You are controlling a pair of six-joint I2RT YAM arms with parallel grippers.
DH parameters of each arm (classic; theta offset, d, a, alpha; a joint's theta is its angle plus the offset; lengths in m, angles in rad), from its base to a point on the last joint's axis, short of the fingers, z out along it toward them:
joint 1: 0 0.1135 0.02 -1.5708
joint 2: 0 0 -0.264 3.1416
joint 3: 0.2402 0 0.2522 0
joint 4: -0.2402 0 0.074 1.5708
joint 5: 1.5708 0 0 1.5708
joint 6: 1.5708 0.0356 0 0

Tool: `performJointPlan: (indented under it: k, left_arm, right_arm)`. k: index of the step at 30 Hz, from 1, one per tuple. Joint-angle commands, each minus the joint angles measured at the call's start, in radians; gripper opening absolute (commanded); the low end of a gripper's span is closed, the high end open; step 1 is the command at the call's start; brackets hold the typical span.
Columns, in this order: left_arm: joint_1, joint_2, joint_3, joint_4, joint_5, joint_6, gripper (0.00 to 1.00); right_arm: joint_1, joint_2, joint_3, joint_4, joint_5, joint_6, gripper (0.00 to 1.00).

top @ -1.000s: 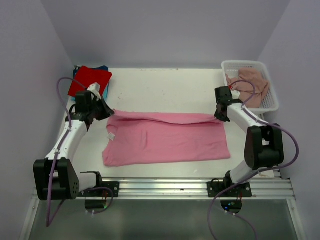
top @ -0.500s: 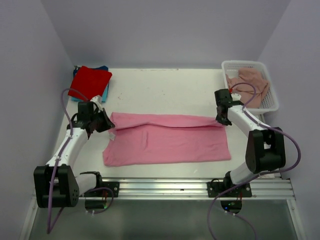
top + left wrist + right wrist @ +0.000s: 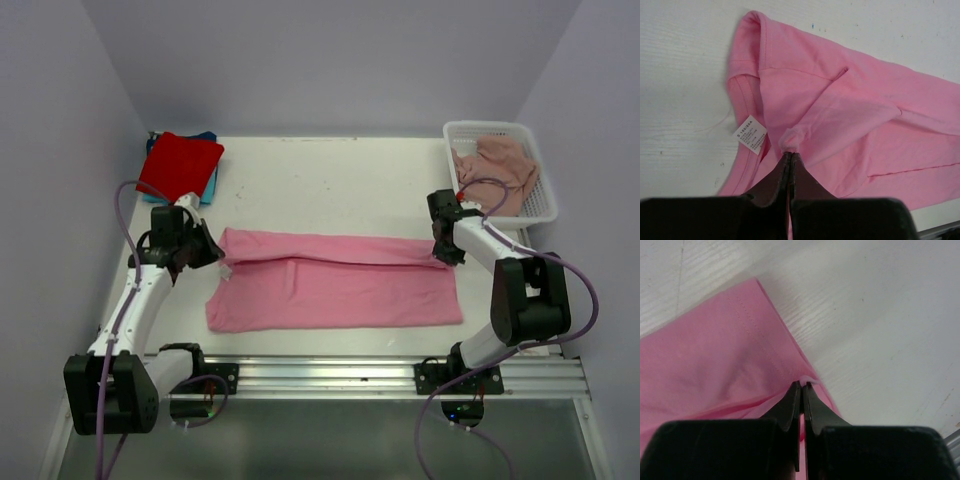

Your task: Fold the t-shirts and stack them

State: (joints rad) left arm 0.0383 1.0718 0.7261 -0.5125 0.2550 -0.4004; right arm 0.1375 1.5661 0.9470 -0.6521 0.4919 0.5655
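You've drawn the pink shirt (image 3: 340, 290) over itself (left gripper (image 3: 210, 254), right gripper (image 3: 446, 256) both pinching it); fold nearly laid.

You're in a robot lab cell here: plain lilac walls (image 3: 330, 70) close round the white table (image 3: 330, 190) at its back and both sides, a bare aluminium rail (image 3: 330, 372) runs along the table's near edge, and the left arm (image 3: 138, 295) and right arm (image 3: 525, 295) stand bolted there.

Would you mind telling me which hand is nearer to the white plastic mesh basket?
Right. The right hand sits just in front of the white plastic mesh basket, near its left corner; the left hand is far off across the table.
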Motion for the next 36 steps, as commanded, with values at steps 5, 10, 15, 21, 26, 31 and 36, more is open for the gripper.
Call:
performJointPlan:
  k: [5,10,15,21,26,31,36]
  left_arm:
    - [0.006,-0.07,0.038,-0.047,-0.023,0.015,0.0]
    - [0.006,-0.082,0.015,-0.067,-0.026,0.02,0.0]
    - [0.006,-0.084,0.002,-0.077,-0.025,0.017,0.0]
    - [0.008,-0.061,0.009,-0.103,-0.025,0.018,0.0]
    - [0.008,-0.055,0.013,-0.129,-0.014,0.018,0.22]
    - [0.006,-0.113,0.029,-0.161,-0.014,-0.005,1.0]
    - [0.006,-0.262,0.094,-0.141,-0.007,-0.055,1.0]
  right_arm:
    - [0.002,-0.003,0.004,-0.015,0.06,0.017,0.0]
    - [0.001,-0.001,-0.004,-0.011,0.06,0.016,0.0]
    - [0.002,-0.009,-0.02,-0.004,0.059,0.014,0.0]
    - [0.004,-0.015,-0.031,-0.006,0.045,0.01,0.0]
    - [0.005,-0.034,-0.034,-0.021,0.019,-0.001,0.22]
    - [0.017,-0.073,-0.027,-0.07,0.004,-0.003,0.55]
    - [0.019,-0.152,0.03,-0.121,0.005,-0.007,0.59]
